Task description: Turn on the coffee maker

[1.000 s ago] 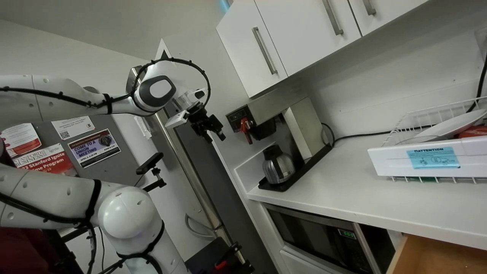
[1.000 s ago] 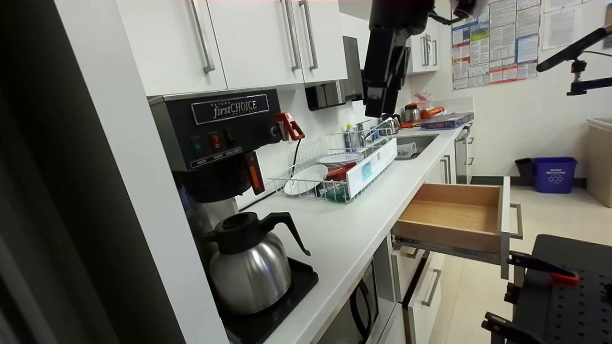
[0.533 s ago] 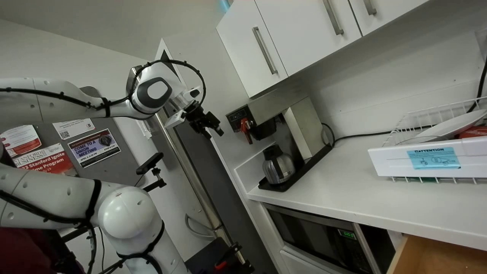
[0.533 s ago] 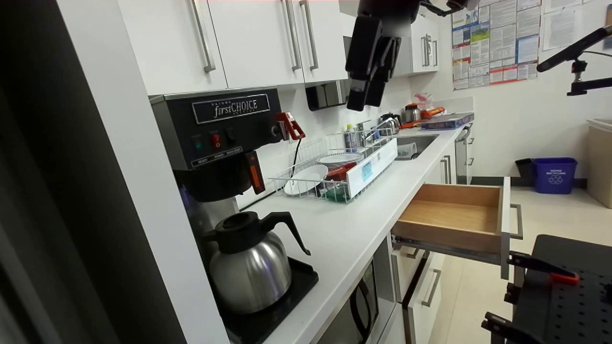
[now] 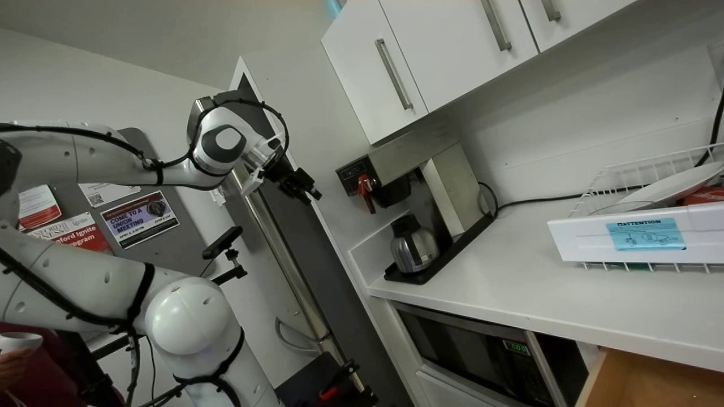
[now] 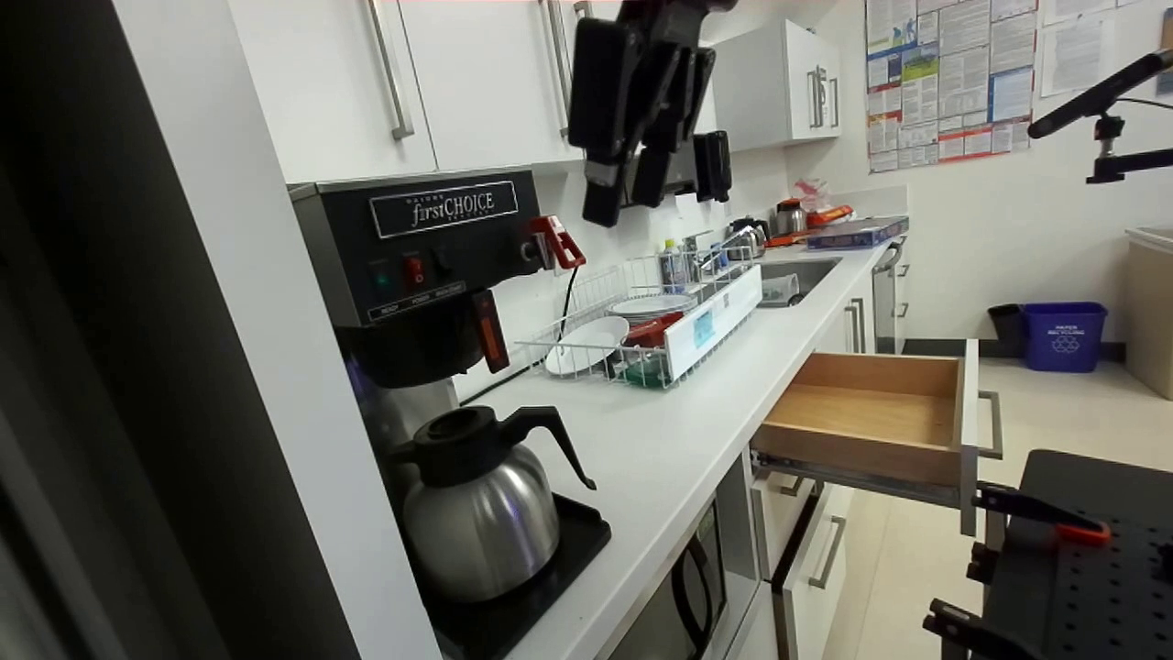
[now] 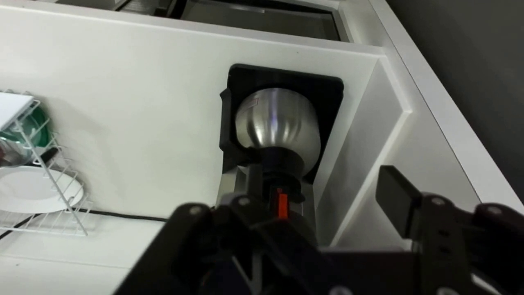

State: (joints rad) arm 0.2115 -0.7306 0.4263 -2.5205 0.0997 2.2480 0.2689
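The coffee maker point(image 6: 367, 261) is a black-and-silver machine at the end of the counter; it also shows in an exterior view point(image 5: 421, 158). Its front has a red switch point(image 6: 413, 270) and a small green light point(image 6: 381, 278). A steel carafe point(image 6: 486, 522) with a black top stands on its base, also seen in the wrist view point(image 7: 278, 119). My gripper point(image 5: 312, 196) is in the air in front of the machine, apart from it, with nothing in its fingers. In the wrist view the gripper point(image 7: 325, 190) is open, its pads wide apart; the left finger partly covers the machine's orange-marked handle point(image 7: 283, 206).
White cabinets point(image 5: 452, 51) hang above the machine. A side panel point(image 6: 275, 330) stands beside it. A red-handled spout point(image 6: 555, 242) sticks out of its front. A dish rack point(image 6: 710, 321) stands farther along the counter point(image 6: 632, 440). A drawer point(image 6: 861, 412) is pulled out below.
My gripper has moved left in both exterior views, closer to the coffee maker in one of them, and has turned so its fingers show spread. A hand with a white object has appeared behind the arm.
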